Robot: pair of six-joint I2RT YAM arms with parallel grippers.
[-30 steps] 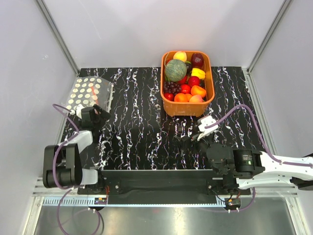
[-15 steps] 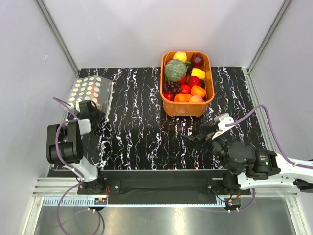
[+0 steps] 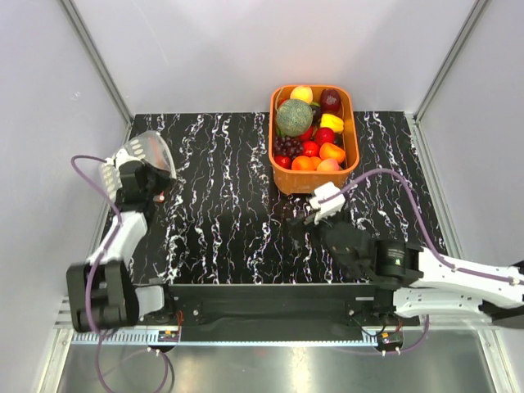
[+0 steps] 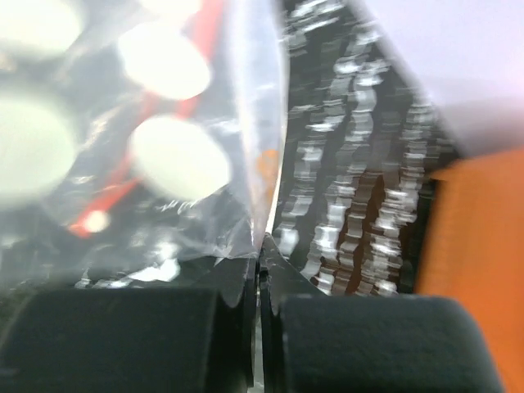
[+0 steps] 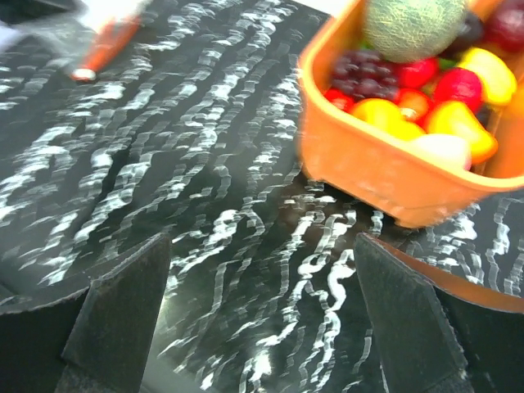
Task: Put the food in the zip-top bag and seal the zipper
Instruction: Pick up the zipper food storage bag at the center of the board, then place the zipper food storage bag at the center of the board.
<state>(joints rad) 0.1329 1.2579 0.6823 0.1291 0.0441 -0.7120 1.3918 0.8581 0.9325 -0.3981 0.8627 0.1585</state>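
The zip-top bag (image 3: 141,155), clear with white dots, is bunched up off the table at the far left. My left gripper (image 3: 152,175) is shut on its edge. In the left wrist view the jaws meet with a fold of the bag (image 4: 172,155) pinched at the left gripper's (image 4: 261,241) tips. The zipper is too blurred to make out. The food lies in the orange basket (image 3: 315,184): a green melon (image 3: 293,117), an orange fruit (image 3: 303,163) and a peach fruit (image 3: 328,165). My right gripper (image 3: 308,215) hangs open and empty just in front of the basket (image 5: 368,172), with the melon (image 5: 413,24) beyond.
The basket also holds grapes (image 3: 286,146), red fruits and a yellow piece. A red-orange streak (image 5: 105,47) shows by the bag at the far left of the right wrist view. White walls and metal frame posts close in the black marbled table (image 3: 229,205).
My left gripper closed on the bag's edge and drew it up and back to the left, bunching it. The right arm barely moved, staying in front of the basket.
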